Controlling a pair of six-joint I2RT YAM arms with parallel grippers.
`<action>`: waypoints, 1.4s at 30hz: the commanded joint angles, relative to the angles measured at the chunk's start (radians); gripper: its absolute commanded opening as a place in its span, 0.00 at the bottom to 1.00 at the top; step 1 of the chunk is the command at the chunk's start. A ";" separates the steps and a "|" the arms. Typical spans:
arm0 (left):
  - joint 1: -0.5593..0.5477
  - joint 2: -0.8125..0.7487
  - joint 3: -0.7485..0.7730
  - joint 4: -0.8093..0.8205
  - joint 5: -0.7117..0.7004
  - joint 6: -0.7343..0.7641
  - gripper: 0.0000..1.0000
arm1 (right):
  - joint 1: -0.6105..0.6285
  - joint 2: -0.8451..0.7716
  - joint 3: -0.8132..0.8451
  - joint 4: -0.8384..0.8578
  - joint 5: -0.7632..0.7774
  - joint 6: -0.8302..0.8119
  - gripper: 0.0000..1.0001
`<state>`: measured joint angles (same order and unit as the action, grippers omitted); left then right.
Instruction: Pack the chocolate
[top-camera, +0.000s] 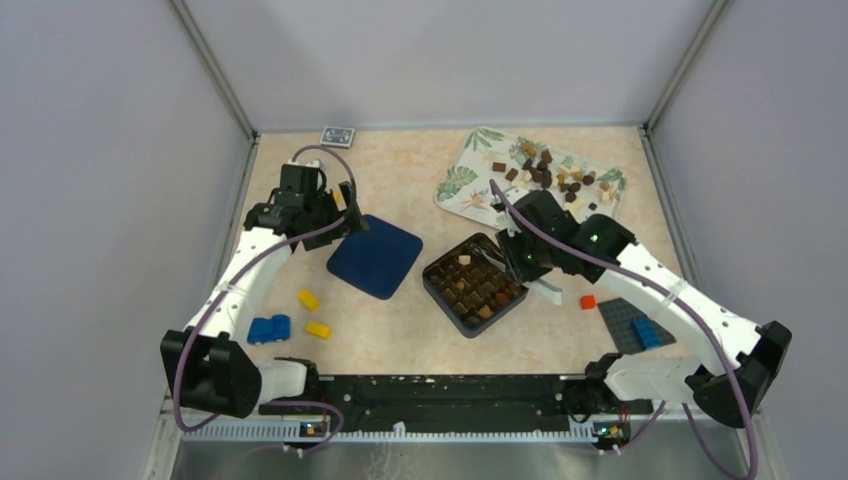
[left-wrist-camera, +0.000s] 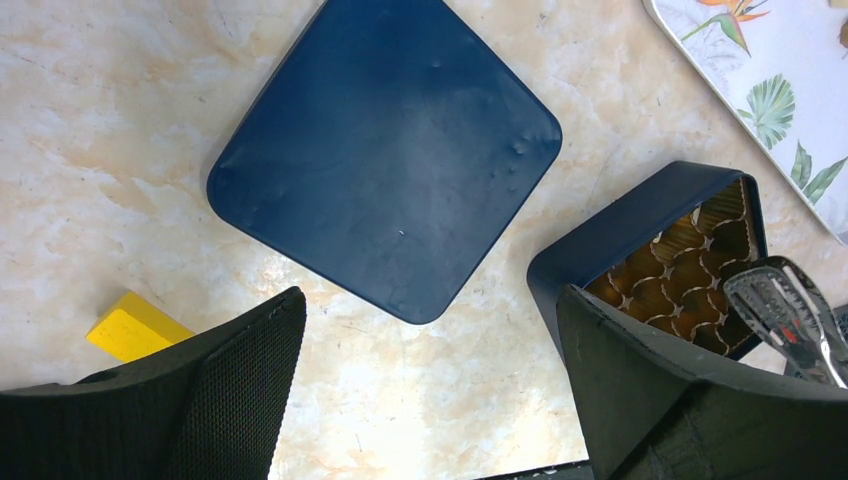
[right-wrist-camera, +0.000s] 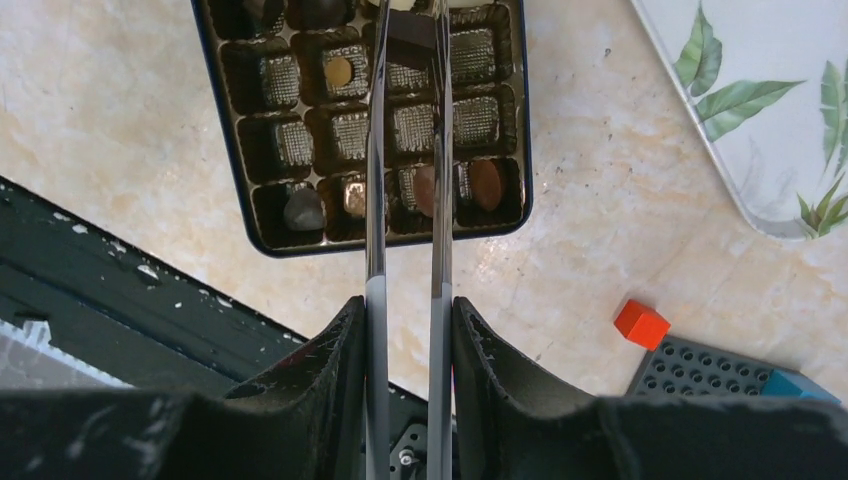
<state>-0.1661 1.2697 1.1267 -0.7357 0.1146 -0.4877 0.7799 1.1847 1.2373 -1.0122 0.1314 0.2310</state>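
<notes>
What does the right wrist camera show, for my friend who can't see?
The right gripper holds metal tongs that pinch a dark chocolate above a blue box of little cups, some already filled. A red brick lies on the table to the right, with a leafy tray in the upper corner.

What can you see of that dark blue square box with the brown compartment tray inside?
The dark blue square box has rounded corners. It sits open and flat on the beige marbled table, its flat blue lid lying apart beside it. Inside, a glossy brown ribbed tray forms small cells; some hold chocolates, others are empty. Metal tongs in the right gripper reach over it, pinching a dark piece.
</notes>
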 joint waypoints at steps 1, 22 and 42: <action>0.005 -0.014 0.016 0.036 -0.005 -0.008 0.99 | 0.026 -0.005 -0.009 -0.018 -0.003 -0.003 0.14; 0.005 -0.017 0.015 0.032 -0.002 -0.016 0.99 | 0.027 0.021 -0.093 0.114 -0.026 -0.006 0.34; 0.005 -0.011 -0.004 0.045 0.015 -0.008 0.99 | -0.029 -0.038 0.075 0.111 0.249 0.009 0.11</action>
<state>-0.1661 1.2697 1.1267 -0.7334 0.1154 -0.4973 0.7952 1.2095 1.2404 -0.9405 0.2073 0.2291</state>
